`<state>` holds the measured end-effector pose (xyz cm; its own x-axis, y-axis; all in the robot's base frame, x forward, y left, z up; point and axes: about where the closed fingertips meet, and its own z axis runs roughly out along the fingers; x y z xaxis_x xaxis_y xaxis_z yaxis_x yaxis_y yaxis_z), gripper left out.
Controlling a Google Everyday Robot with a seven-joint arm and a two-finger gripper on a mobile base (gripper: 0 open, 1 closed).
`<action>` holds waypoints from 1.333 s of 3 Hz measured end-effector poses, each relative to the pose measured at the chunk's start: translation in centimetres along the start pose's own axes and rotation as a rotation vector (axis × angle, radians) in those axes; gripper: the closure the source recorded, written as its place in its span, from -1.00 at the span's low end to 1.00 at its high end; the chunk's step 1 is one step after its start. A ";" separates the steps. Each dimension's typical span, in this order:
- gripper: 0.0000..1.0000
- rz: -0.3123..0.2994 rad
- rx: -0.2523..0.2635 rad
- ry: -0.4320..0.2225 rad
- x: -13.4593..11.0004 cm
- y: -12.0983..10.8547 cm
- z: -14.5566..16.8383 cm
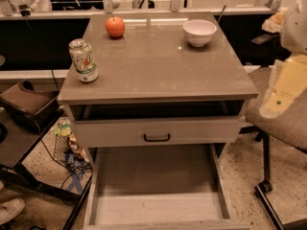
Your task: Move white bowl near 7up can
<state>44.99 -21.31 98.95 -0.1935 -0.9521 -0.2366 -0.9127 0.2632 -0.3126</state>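
My gripper (284,85) hangs off the right edge of the flat grey-brown counter (158,71); it is spread wide open. The small glossy white bowl (199,32) sits untouched at the far right corner, and the silver-white 7up can (84,60) stands by the left edge. Next, I judge, comes a reach to the bowl's rim.

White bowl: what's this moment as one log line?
white bowl back right, untouched | 7up can front left | apple back left | gripper far right, beside tabletop

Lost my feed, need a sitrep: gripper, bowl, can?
Gripper at right edge, beside grey tabletop. Small glossy white bowl back right, untouched. Silver-green 7up can front left. Orange-red apple back left.
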 end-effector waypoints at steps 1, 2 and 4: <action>-1.00 -0.091 0.108 -0.073 -1.4 -4.4 0.8; -1.00 -0.180 0.197 -0.100 -3.4 -9.1 2.0; -1.00 -0.231 0.300 -0.076 -5.7 -15.1 3.9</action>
<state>61.32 -19.29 101.43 0.0426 -0.9805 -0.1919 -0.7808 0.0872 -0.6187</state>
